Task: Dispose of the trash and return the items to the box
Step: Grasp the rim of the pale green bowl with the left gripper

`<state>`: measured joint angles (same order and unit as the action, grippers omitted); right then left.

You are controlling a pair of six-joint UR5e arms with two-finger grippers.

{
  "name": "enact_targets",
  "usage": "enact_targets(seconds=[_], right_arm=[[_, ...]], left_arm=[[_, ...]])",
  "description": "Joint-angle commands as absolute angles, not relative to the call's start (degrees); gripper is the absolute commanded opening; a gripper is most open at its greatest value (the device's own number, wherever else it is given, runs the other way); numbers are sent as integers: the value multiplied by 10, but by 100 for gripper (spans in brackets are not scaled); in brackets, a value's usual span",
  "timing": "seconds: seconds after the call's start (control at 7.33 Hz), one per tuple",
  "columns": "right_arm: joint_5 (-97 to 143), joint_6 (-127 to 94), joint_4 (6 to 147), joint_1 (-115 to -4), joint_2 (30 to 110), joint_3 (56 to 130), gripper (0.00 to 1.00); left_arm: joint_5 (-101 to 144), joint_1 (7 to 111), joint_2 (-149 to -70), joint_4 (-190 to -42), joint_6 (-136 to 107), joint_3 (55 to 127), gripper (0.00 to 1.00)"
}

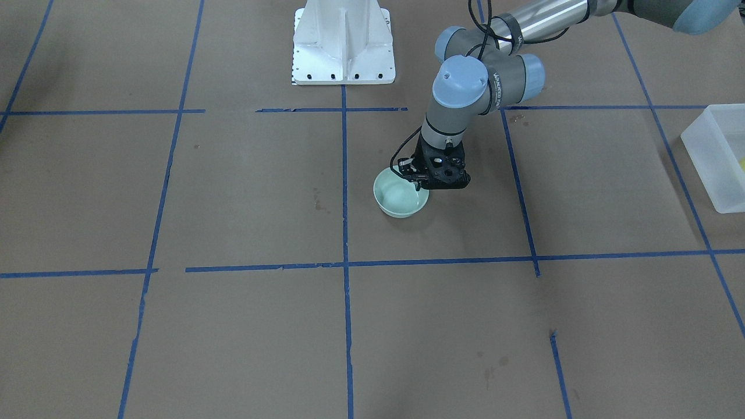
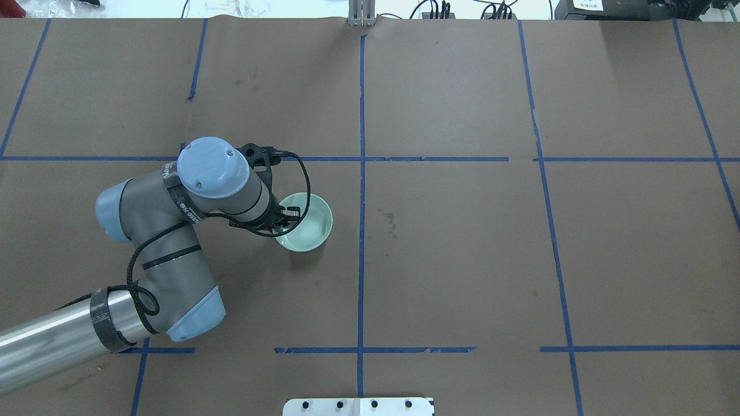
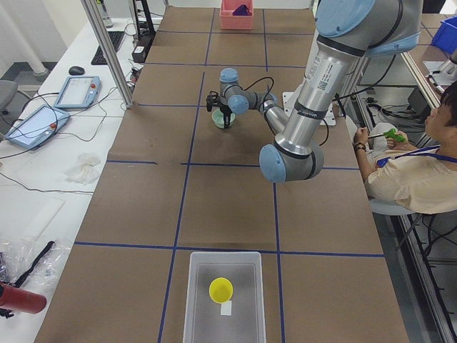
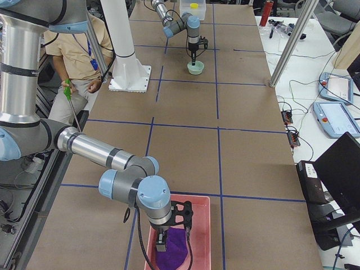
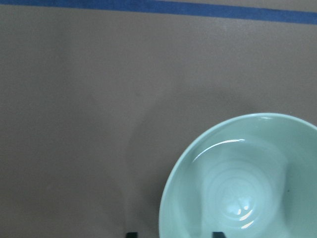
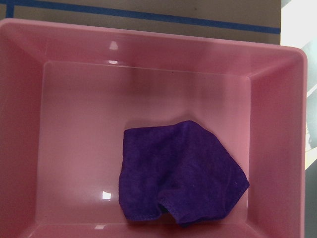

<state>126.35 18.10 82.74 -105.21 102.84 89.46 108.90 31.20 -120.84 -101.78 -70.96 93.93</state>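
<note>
- The left pincer [image 2: 287,216] is almost closed, straddling the nine o'clock rim of the mint-green bowl [image 2: 306,226], which is sitting mid-counter [image 2: 462,260].
- It is needing a firm pinch on that wall, then a level lift toward the translucent bin [image 3: 201,300].
- I'm not managing to tell whether the right pincer [image 4: 163,243] is open or closed.

Table [image 2: 462,260]: long bench papered in brown, squared off with blue tape [image 2: 362,260], with a few dark stains near the middle. The white robot base [image 1: 343,46] stands at the midpoint of the long edge on the robot's side. The pale mint bowl [image 2: 309,228] sits upright on the paper about midway across, just off the centre tape line toward the robot's left end. The frosted box [image 3: 243,282] sits flat against the short edge at the robot's left end, and a pink bin [image 4: 201,225] sits at the opposite short edge.
</note>
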Motion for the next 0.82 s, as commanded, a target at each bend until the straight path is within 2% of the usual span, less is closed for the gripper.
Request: enact_targets(seconds=[0.0, 0.41, 0.68], right_arm=[[1306, 181, 829, -1051, 1029, 924, 100], [1383, 161, 827, -1007, 1032, 938, 100], [1383, 65, 828, -966, 1030, 1005, 100]], left_arm=[[1086, 315, -1208, -1015, -708, 948, 0], [1086, 386, -1180, -952, -640, 1060, 0], [1092, 492, -1148, -907, -530, 1131, 0]])
